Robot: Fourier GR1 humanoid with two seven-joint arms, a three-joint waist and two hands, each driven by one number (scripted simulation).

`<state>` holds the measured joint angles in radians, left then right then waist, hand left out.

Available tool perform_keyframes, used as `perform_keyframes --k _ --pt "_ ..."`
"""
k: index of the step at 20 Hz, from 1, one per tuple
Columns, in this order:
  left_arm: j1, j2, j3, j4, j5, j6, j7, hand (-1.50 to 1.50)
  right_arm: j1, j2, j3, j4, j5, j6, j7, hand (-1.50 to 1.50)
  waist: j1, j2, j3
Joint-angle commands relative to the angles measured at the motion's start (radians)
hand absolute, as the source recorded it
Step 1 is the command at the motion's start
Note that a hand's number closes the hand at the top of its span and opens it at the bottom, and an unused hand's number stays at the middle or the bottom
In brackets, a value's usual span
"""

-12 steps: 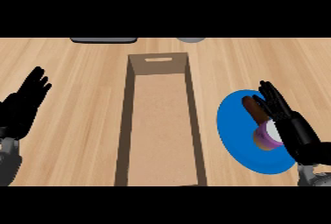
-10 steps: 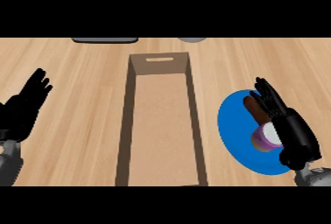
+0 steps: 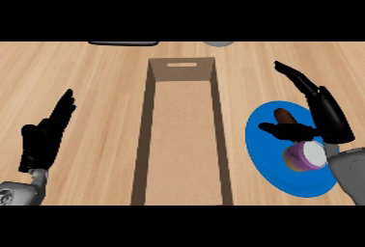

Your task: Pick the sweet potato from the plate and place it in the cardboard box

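Spreading under everything is the wooden counter (image 3: 85, 82), its grain running from far to near. On it, at the centre, lies the cardboard box (image 3: 182, 135), long and narrow, open at the top, running from 12 o'clock down to 6 o'clock; its far end wall has a slot cut for a handle, and I see only its bare brown floor inside. Toward 3 o'clock from the box, close by its right wall but apart from it, sits the blue plate (image 3: 265, 161). My right hand (image 3: 324, 113) is over the plate, fingers straight and stretched toward 11 o'clock, thumb reaching out toward 9 o'clock across the plate; it is spread wide and has hold of nothing. My left hand (image 3: 44, 137) shows at 9 o'clock, well apart from the box, fingers straight and pointing toward 1 o'clock, holding nothing. On the plate, toward 5 o'clock from my thumb, is a purple thing with a white round face (image 3: 306, 157); what it is I cannot tell. The sweet potato (image 3: 284, 116), small and brown, lies on the far part of the plate at 12 o'clock from my thumb, between thumb and fingers, with my thumb covering its near end.
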<state>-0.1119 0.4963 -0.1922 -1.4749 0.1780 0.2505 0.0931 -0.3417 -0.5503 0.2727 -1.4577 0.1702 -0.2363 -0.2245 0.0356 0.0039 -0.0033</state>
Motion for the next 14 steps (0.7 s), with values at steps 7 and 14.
perform_keyframes --k 7,14 --pt "0.074 -0.070 -0.053 -0.042 -0.108 0.078 -0.012 0.00 -0.085 -0.111 0.050 0.164 0.259 0.025 -0.067 -1.50 -0.030 -0.006 0.002" --pt "0.064 -0.058 -0.028 -0.001 -0.105 0.061 -0.037 0.00 -0.235 -0.265 0.205 0.119 0.491 0.313 0.256 -1.50 -0.026 -0.007 -0.003"
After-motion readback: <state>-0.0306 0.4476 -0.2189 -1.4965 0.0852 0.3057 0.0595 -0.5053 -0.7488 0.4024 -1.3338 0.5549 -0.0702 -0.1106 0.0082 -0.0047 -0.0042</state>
